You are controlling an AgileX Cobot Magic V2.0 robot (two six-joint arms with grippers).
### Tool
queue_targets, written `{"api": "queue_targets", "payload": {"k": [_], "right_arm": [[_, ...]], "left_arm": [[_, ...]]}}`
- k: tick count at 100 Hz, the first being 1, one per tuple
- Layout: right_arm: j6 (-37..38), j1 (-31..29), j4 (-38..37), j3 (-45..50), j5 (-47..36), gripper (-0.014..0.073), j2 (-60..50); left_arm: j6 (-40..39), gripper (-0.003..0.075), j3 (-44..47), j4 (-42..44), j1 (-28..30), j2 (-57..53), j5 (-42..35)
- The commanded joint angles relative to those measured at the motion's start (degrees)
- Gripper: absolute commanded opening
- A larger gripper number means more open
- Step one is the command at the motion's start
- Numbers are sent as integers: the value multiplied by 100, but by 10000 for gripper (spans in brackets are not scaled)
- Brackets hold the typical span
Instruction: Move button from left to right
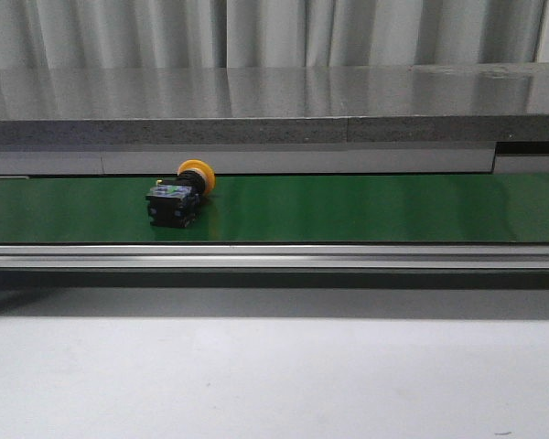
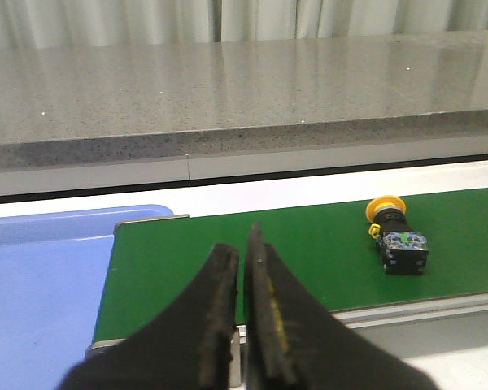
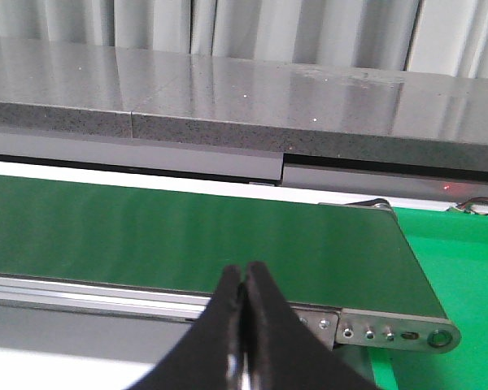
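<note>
The button [image 1: 179, 195] lies on its side on the green conveyor belt [image 1: 366, 208], left of centre, its yellow-orange cap [image 1: 198, 174] pointing away and its black body nearer me. The left wrist view shows the button [image 2: 397, 236] off to the side of my left gripper [image 2: 242, 240], well apart from it. That gripper is shut with nothing between its black fingers. My right gripper [image 3: 245, 273] is also shut and empty, held back on the near side, short of the belt's right part [image 3: 228, 236]. Neither gripper shows in the front view.
A grey stone counter [image 1: 274, 105] runs behind the belt. A blue tray [image 2: 41, 276] sits past the belt's left end. A bright green surface [image 3: 455, 268] lies beyond the right end. A metal rail [image 1: 274, 258] borders the belt's near side, with white tabletop [image 1: 274, 375] in front.
</note>
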Motion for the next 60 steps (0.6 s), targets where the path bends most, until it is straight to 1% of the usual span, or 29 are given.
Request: {"api": "queue_targets", "payload": {"k": [1,15,23,41,54,60], "right_arm": [[-16,10,-65,-6,-723,-68,-104],[-16,10,-65,-42,-1159,-68,-104],[-16,10,-65,-191,-1072,-68,-91],[-16,10,-60,-894,-363,-68,282],[-16,10,-60,-1676,256,-68,984],[-16,10,-60,-2090,711,-68,1431]], "left_arm": [[-14,5,-170,-80,-21,32,-469],[-14,5,-170,-80,-21,32,-469],[-14,5,-170,-80,-21,32,-469],[-14,5,-170,-80,-21,32,-469],[-14,5,-170,-80,-21,32,-469],[-14,5,-170,-80,-21,32,-469]]}}
